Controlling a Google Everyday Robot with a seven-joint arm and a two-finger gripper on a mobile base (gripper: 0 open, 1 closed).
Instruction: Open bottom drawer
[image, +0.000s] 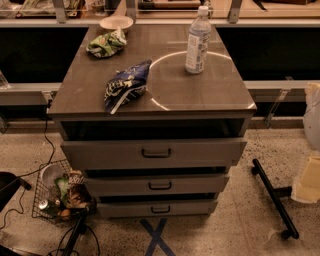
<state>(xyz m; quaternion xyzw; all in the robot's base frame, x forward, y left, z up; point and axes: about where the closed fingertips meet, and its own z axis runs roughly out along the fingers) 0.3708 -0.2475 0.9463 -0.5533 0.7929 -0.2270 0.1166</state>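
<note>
Speckled floor (240, 210) under bottom drawer (160, 208); arm (314, 117) at right edge (gripper partly seen).

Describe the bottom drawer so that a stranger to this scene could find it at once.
Find the grey-brown cabinet with a water bottle on top. Of its three stacked drawers, the bottom drawer sits nearest the floor, just above the blue tape cross; its front is the slimmest. The gripper is partly in view.

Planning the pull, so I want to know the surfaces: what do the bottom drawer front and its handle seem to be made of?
The bottom drawer front looks like matte grey-brown laminate or painted board, flat with no sheen. Its handle is a thin dark bar, probably metal, possibly plastic. The claw is partly in view.
</note>
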